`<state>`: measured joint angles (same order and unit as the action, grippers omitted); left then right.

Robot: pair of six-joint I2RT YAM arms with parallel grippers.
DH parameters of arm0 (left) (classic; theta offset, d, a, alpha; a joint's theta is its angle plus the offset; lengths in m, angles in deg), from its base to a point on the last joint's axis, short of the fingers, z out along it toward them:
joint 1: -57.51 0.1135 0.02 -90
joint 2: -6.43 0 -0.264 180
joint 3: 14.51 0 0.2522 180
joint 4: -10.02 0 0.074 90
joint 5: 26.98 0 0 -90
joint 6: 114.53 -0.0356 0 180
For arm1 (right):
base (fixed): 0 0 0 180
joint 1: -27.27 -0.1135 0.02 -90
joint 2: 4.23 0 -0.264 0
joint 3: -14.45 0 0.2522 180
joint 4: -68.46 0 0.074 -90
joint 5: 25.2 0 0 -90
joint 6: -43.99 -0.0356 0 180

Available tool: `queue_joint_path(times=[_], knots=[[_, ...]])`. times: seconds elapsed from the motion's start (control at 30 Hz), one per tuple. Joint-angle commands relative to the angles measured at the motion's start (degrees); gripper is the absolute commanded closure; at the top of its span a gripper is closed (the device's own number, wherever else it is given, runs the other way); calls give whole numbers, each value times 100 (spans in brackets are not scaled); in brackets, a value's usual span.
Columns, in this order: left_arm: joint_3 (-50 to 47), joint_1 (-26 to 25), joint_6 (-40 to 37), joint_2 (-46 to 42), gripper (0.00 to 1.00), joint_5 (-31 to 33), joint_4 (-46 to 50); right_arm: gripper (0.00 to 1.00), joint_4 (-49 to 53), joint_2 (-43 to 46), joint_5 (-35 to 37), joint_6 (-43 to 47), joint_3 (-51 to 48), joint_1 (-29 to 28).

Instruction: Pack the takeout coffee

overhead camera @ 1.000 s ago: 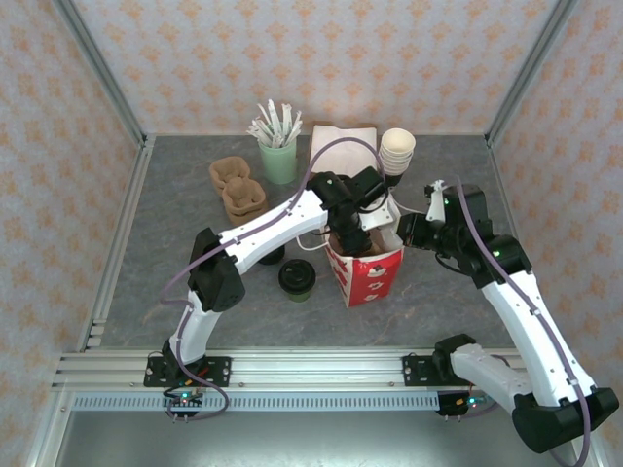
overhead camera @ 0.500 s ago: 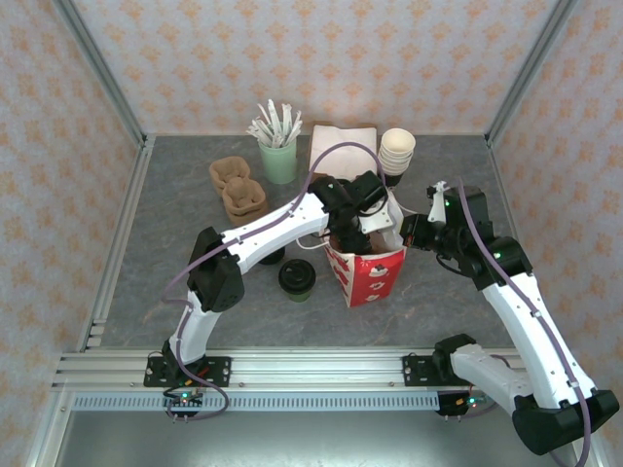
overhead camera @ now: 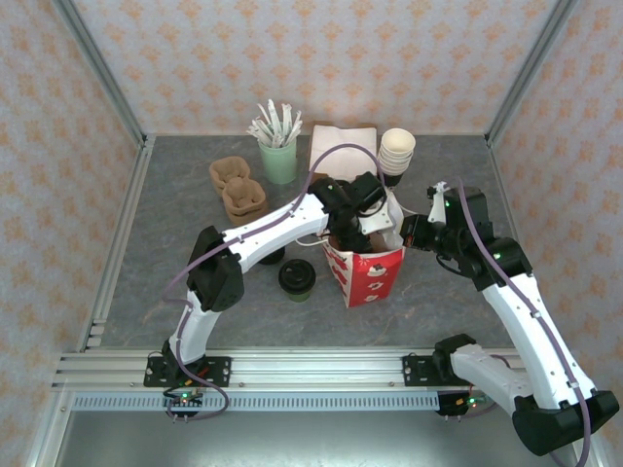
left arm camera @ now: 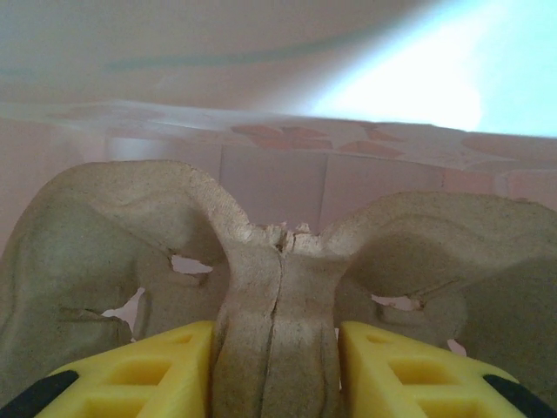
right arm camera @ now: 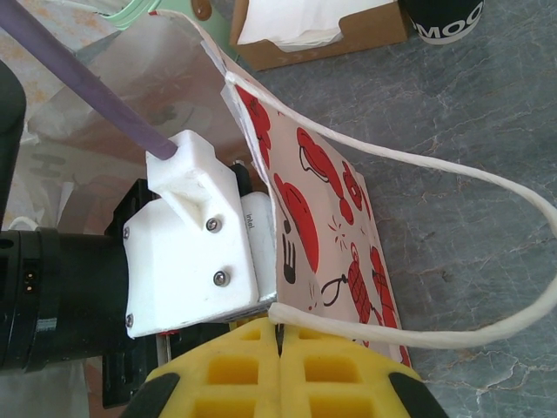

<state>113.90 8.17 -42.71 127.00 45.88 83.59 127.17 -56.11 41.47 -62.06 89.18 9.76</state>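
Observation:
The takeout coffee [overhead camera: 297, 277], a paper cup under a round black lid, stands on the table left of the red-and-white paper bag [overhead camera: 368, 270]. My left gripper [overhead camera: 348, 232] reaches down into the bag's mouth. It is part open around the middle ridge of a brown pulp cup carrier [left arm camera: 113, 226], gripped between the yellow fingers [left arm camera: 157, 370], with the bag's inner wall behind. My right gripper [overhead camera: 407, 233] is shut on the bag's right rim [right arm camera: 277, 306], where the white string handle [right arm camera: 487, 335] is attached.
More pulp carriers [overhead camera: 237, 187], a green cup of sticks [overhead camera: 278, 161], a napkin box [overhead camera: 343, 139] and a stack of cream lidless cups [overhead camera: 397, 151] stand along the back. A second black-lidded item [overhead camera: 273, 255] sits half under my left arm.
The left gripper with the carrier has sunk slightly deeper inside the bag. The bag's mouth and the right gripper have barely moved.

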Motion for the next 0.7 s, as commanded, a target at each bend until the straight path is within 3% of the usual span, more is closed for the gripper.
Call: queue_joint_path(times=[0.0, 0.67], knots=[[-141, 28, -156, 27, 59, -213, -92, 100, -35, 72, 38, -23, -67, 21], [-230, -17, -151, 379, 59, -244, -233, 100, -38, 64, 52, 33, -8, 20]])
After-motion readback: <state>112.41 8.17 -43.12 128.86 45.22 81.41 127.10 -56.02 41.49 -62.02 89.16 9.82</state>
